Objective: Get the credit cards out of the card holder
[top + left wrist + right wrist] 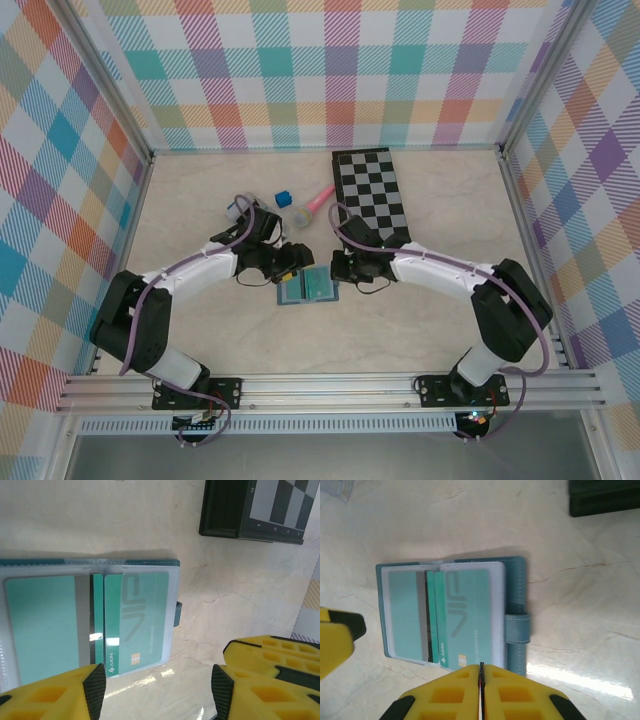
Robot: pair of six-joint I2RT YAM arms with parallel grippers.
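Pale table (330, 335) holds the open wallet (516, 580) in the middle, green cards (465, 615) inside. Beside it the left gripper (157, 685) has spread fingers; the right gripper (481, 680) has fingers pressed together

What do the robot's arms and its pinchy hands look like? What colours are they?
Each arm, the left arm and the right arm, has smooth white tubes joined by chunky black joints, with a purple cable looping along it. The left gripper and the right gripper have bright yellow blocky fingers with square hollows and black pads at the tips.
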